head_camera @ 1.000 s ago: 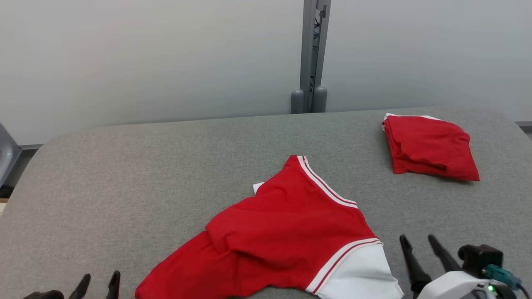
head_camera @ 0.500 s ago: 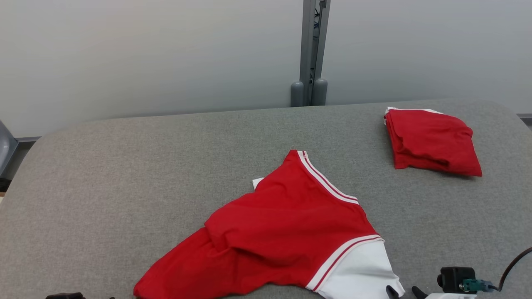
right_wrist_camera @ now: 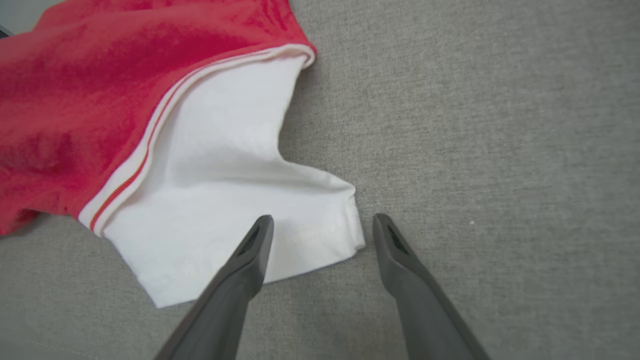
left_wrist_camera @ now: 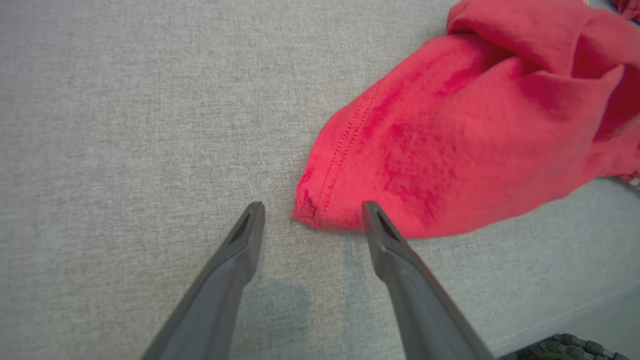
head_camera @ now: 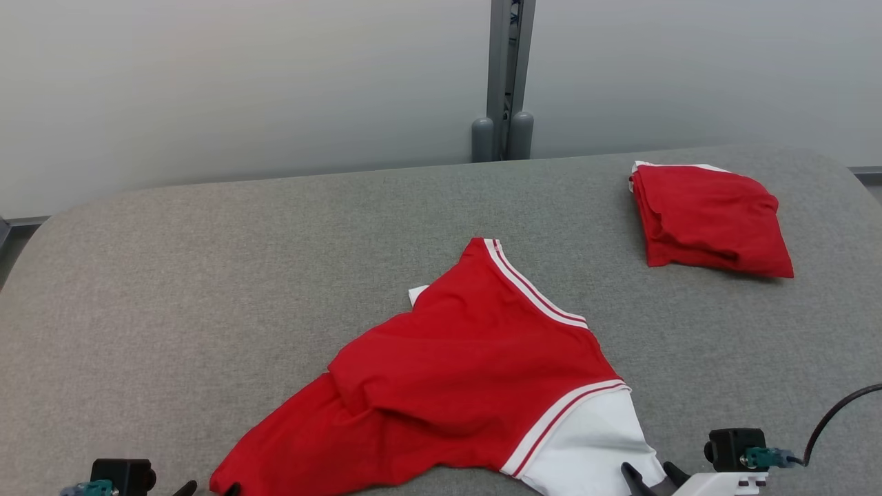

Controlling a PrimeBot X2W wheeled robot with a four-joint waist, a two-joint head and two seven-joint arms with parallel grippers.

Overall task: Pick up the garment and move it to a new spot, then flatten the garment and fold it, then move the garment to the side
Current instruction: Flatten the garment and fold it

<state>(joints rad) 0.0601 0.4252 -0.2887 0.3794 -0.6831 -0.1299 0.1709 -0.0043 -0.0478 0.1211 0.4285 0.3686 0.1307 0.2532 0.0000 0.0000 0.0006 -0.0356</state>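
A crumpled red garment (head_camera: 462, 379) with white striped trim and a white sleeve lies near the front middle of the grey table (head_camera: 207, 275). In the left wrist view my left gripper (left_wrist_camera: 312, 212) is open, its fingers straddling the garment's red hem corner (left_wrist_camera: 320, 210) just above the cloth. In the right wrist view my right gripper (right_wrist_camera: 322, 225) is open over the white sleeve's corner (right_wrist_camera: 345, 220), one finger above the white cloth, the other above bare table. Both grippers' fingertips peek in at the head view's bottom edge, left gripper (head_camera: 207, 489) and right gripper (head_camera: 651, 475).
A second red garment (head_camera: 710, 220), folded, lies at the table's far right. A grey post (head_camera: 503, 76) stands behind the table against the pale wall. The table's front edge runs close behind both grippers.
The head camera has tilted and shifted, so the scene sits a little higher and further left. Both grippers have drawn back toward the bottom edge and come to the garment's near corners.
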